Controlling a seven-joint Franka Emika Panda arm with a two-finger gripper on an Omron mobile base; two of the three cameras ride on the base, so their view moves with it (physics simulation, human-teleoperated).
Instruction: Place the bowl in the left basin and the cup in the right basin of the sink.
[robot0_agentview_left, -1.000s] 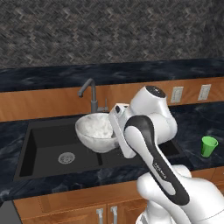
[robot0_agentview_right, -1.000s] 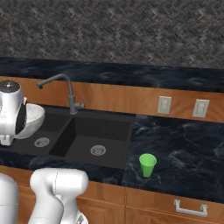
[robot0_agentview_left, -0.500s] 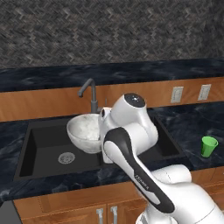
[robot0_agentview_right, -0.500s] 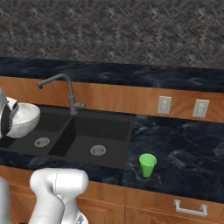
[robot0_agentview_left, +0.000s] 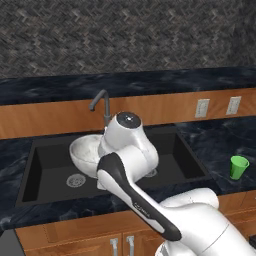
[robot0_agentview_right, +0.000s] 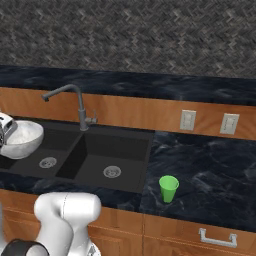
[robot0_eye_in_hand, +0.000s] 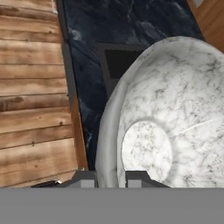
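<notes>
One second on, the tool (robot0_eye_in_hand: 110, 175) has swung farther left with the bowl (robot0_agentview_left: 89, 153), its fingers clamped on the rim, so the bowl now hangs above the left basin (robot0_agentview_left: 52, 172). Well to the tool's right, the green cup (robot0_agentview_right: 168, 188) stays upright on the bench (robot0_agentview_right: 210, 182).

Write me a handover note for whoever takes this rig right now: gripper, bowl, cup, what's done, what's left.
Gripper: shut on the bowl, fingers pinching its rim.
Bowl: held in the air over the left basin, not set down.
Cup: upright on the counter, right of the sink.
Done: bowl picked up and brought over its basin.
Left: lower and release the bowl, then put the cup in the right basin.
</notes>
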